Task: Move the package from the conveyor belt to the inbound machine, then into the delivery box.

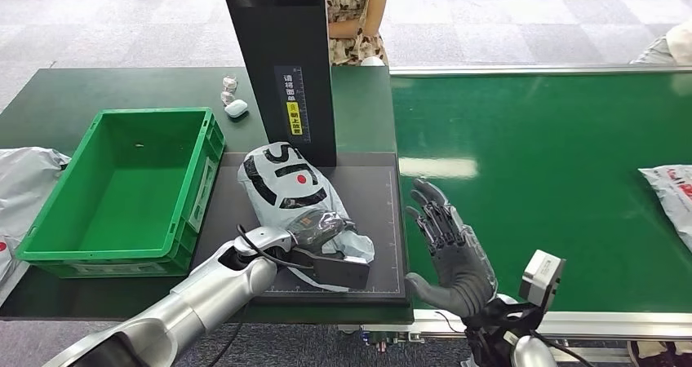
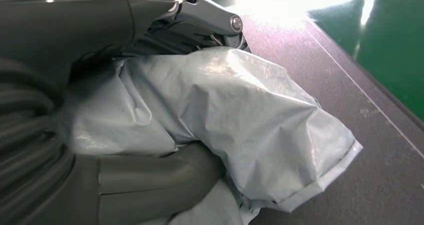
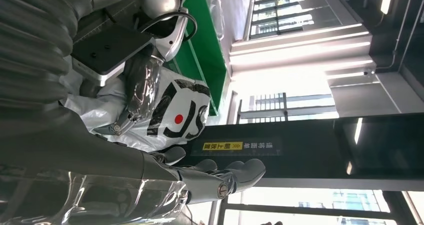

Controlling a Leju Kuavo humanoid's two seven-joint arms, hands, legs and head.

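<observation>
Package (image 1: 287, 189) in left robot hand (image 1: 318, 227)

Crumpled grey package (image 1: 287, 186) with black lettering and red dot, flat on the dark scanner mat (image 1: 379, 220).

The robot hand (image 2: 100, 150) apparently grips the grey package (image 2: 225, 120) on a dark mat (image 2: 350, 100).
</observation>
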